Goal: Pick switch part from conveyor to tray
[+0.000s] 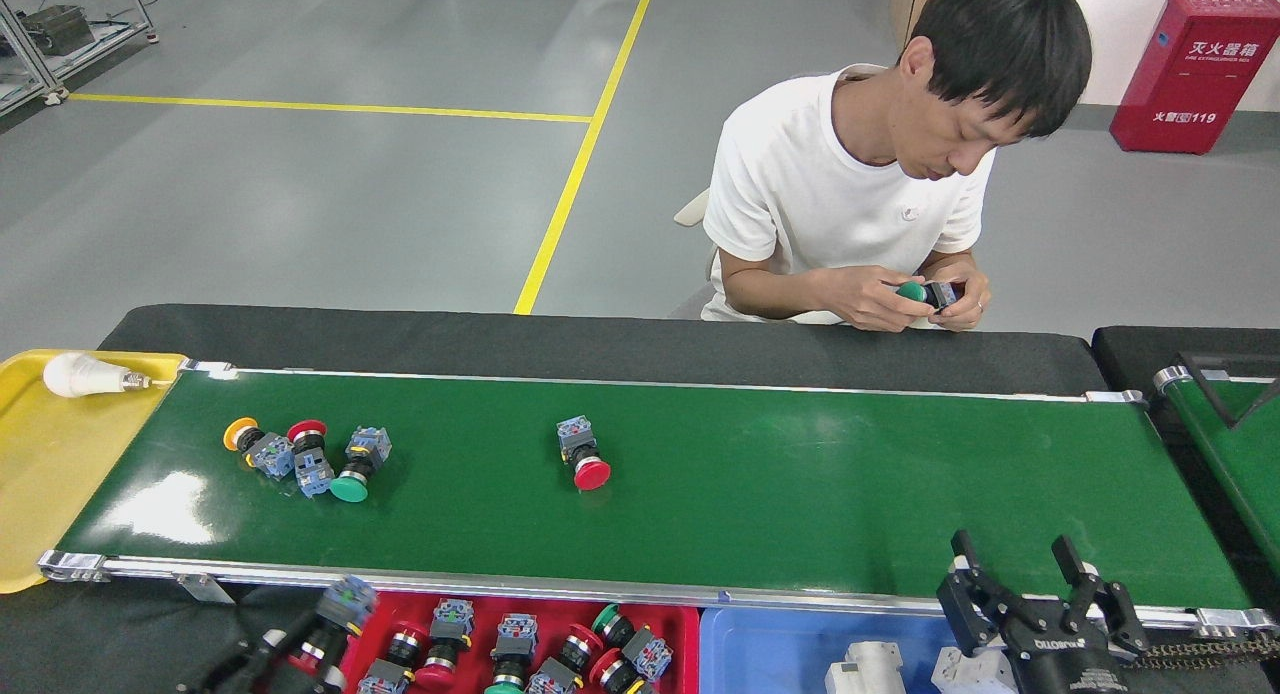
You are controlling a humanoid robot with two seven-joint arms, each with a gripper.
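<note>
The left gripper (300, 639) sits at the far-left corner of the red tray (672, 622), its fingers closed on a switch part (335, 614) whose blue-grey block points up and away from it. Just right of it, more switches lie heaped in the tray; beyond it on the conveyor (800, 474) lies a cluster of three switches (305, 459) — orange, red, green caps — and a lone red-capped switch (583, 456) farther right. The right gripper (1040, 579) stands spread and empty over the blue tray (770, 644), fingertips past the conveyor's near rail.

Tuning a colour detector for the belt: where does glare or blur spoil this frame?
Head view: a white glare patch on the conveyor near its left end, fainter sheen mid-belt; the switch parts on it stay sharp; the left gripper at the bottom edge looks slightly smeared.
</note>
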